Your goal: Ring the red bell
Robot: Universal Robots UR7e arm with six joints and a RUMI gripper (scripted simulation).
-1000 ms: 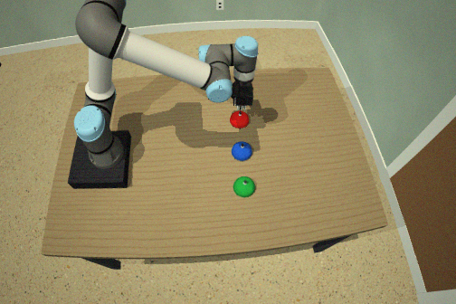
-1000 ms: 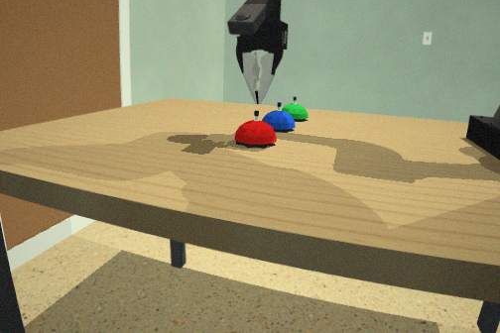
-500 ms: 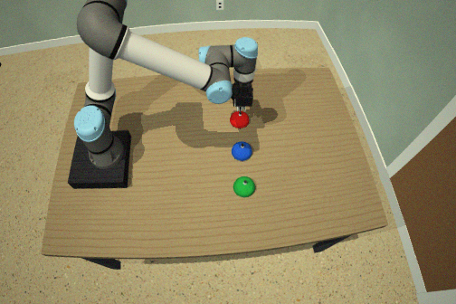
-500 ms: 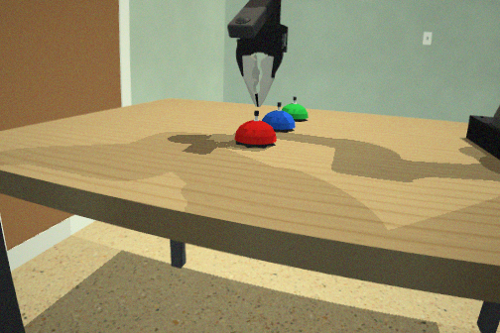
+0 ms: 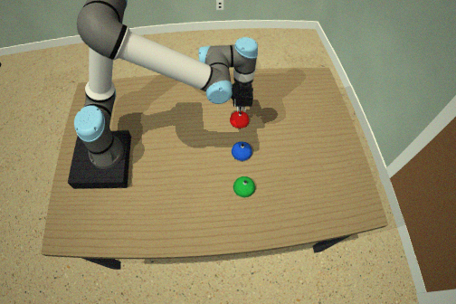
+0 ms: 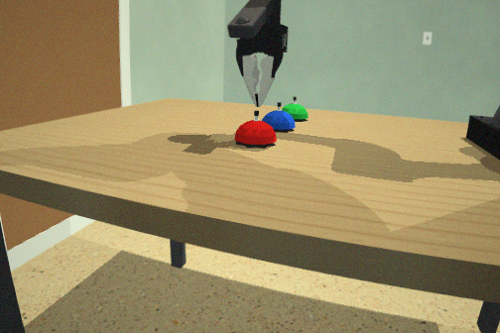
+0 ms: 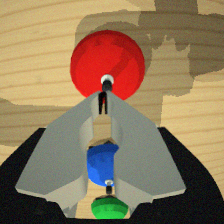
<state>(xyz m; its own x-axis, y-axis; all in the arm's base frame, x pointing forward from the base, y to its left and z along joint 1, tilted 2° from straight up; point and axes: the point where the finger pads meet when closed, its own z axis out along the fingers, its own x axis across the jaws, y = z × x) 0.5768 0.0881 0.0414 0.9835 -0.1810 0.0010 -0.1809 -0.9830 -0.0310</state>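
Note:
The red bell (image 5: pixel 239 119) sits on the wooden table, at the far end of a row of three bells. It also shows in the exterior view (image 6: pixel 255 133) and in the wrist view (image 7: pixel 107 62). Its small button (image 6: pixel 256 113) stands up on top. My gripper (image 6: pixel 258 102) is shut and empty, pointing straight down. Its fingertips hang just above the button, with a small gap between them in the exterior view. In the wrist view the fingertips (image 7: pixel 104 100) line up with the button (image 7: pixel 106 80).
A blue bell (image 5: pixel 242 151) and a green bell (image 5: pixel 244 186) stand in line nearer the table's front edge. The arm's black base (image 5: pixel 99 160) is at the table's left.

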